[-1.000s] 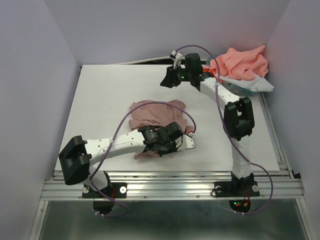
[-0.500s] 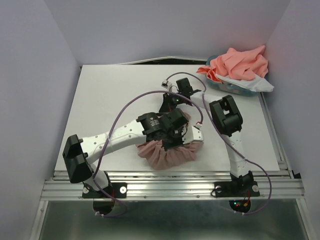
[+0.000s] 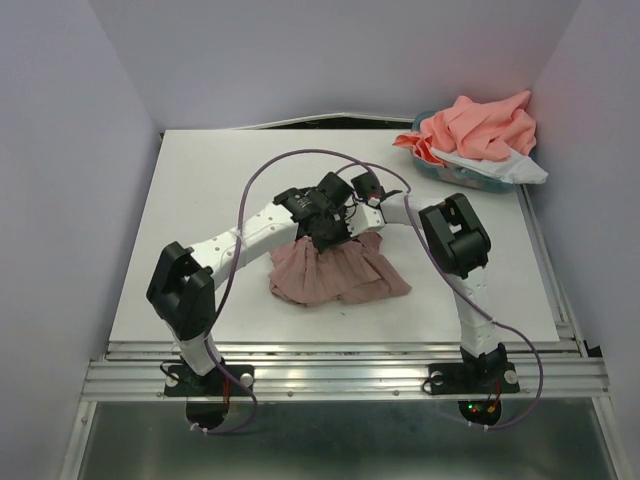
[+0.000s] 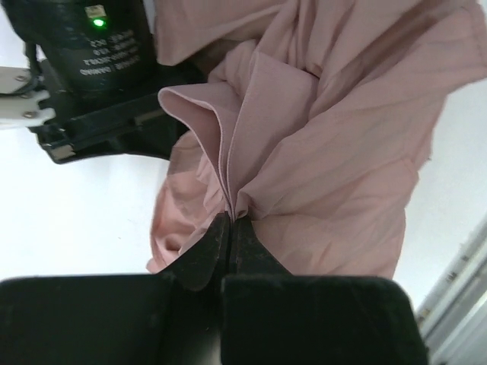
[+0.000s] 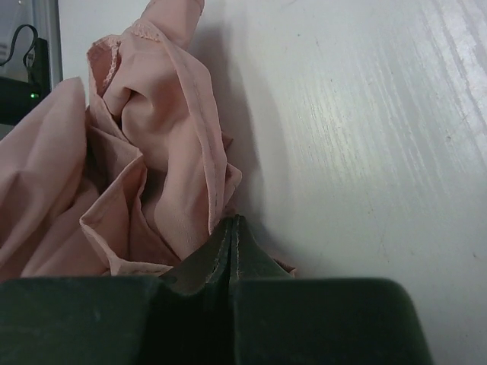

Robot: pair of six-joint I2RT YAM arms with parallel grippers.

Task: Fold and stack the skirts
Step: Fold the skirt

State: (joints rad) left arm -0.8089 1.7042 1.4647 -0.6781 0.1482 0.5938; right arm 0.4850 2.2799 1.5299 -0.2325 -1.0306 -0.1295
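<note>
- Near the middle of the overhead frame, the mauve-pink skirt (image 3: 335, 275) lies bunched on the white table (image 3: 200, 200), just below both wrists.
- Left gripper (image 4: 230, 219): jaws pressed tight on a pleat, with cloth fanning up the frame.
- Right gripper (image 5: 230, 222): jaws pinching the hem, with cloth at upper left.
- Coral cloth (image 3: 480, 125) is heaped at upper right, well apart.

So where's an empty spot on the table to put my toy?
The table is bare far-left, beside the left arm, and near-right, past the right arm. The middle is crowded: left tool and right tool pinch the pink skirt. The basket fills the far-right corner.
</note>
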